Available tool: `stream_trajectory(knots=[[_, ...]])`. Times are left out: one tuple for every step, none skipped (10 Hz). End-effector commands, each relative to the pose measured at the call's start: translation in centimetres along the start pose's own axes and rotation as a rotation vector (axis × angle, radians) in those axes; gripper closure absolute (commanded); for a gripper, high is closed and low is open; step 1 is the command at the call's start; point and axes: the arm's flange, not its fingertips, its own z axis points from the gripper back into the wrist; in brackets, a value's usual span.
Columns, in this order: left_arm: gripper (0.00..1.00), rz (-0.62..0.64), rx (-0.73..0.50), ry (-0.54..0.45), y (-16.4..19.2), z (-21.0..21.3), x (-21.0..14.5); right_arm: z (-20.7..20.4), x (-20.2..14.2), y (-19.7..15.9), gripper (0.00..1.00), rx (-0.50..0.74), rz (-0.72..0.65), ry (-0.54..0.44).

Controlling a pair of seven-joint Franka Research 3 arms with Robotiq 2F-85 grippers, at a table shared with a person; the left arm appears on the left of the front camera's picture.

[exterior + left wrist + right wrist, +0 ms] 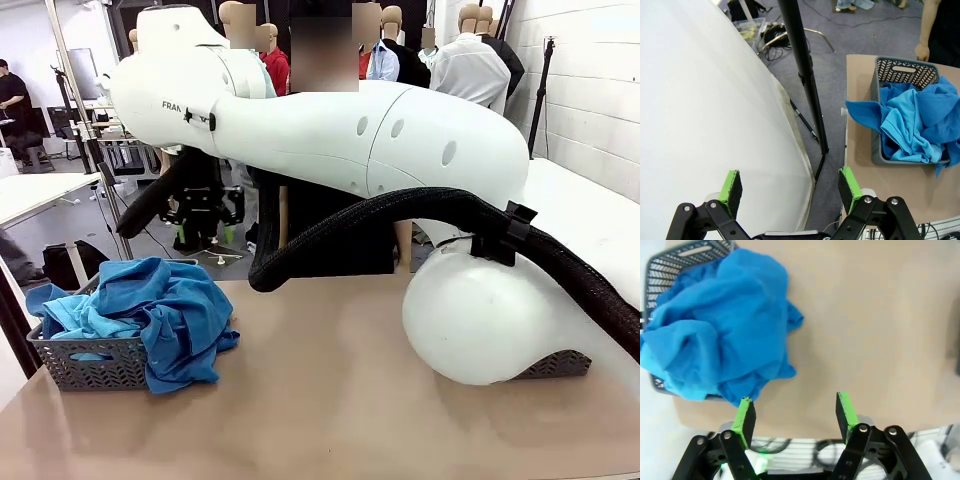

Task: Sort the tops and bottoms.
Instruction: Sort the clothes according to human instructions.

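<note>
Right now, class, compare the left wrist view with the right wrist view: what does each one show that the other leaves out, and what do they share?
Left wrist view alone: the open left gripper with nothing between its pads, a black stand pole, a large white sheet-like surface, and a person's hand by the basket's far end.

Right wrist view alone: the open right gripper, holding nothing, above a broad stretch of bare tan table.

Both: the grey basket heaped with the tops, light blue and deeper blue cloth spilling over its rim.

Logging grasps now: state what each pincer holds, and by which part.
Nothing is held. The left pincer and the right pincer are both open and empty; the tops lie in the basket.
</note>
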Motion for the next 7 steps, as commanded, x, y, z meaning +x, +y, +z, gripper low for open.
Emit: stream_trajectory(knots=[[0.00, -0.041, -0.007, -0.014, -0.8, 1.6, -0.2, 1.0, -1.5, -5.0, 0.20, -0.240, 0.320, -0.137], [0.00, -0.074, -0.070, -0.033, -2.4, 2.8, 0.2, 1.3, -2.4, -7.7, 0.20, -0.277, 0.440, -0.153], [0.00, -0.123, -0.104, -0.010, -4.5, 3.1, 0.7, 1.0, -3.2, -9.9, 0.20, -0.334, 0.534, -0.164], [0.00, -0.184, -0.104, 0.017, -7.5, 2.8, 1.4, 0.2, -3.9, -12.3, 0.20, -0.421, 0.589, -0.185], [0.00, -0.241, -0.129, 0.033, -11.0, 2.8, 1.8, -0.5, -4.8, -14.8, 0.20, -0.388, 0.544, -0.188], [0.00, -0.342, -0.144, 0.039, -15.3, 2.8, 2.2, -1.5, -6.6, -18.2, 0.20, -0.321, 0.510, -0.217], [0.00, -0.394, -0.174, 0.049, -19.0, 2.4, 2.1, -2.2, -8.7, -21.2, 0.20, -0.289, 0.468, -0.238]])
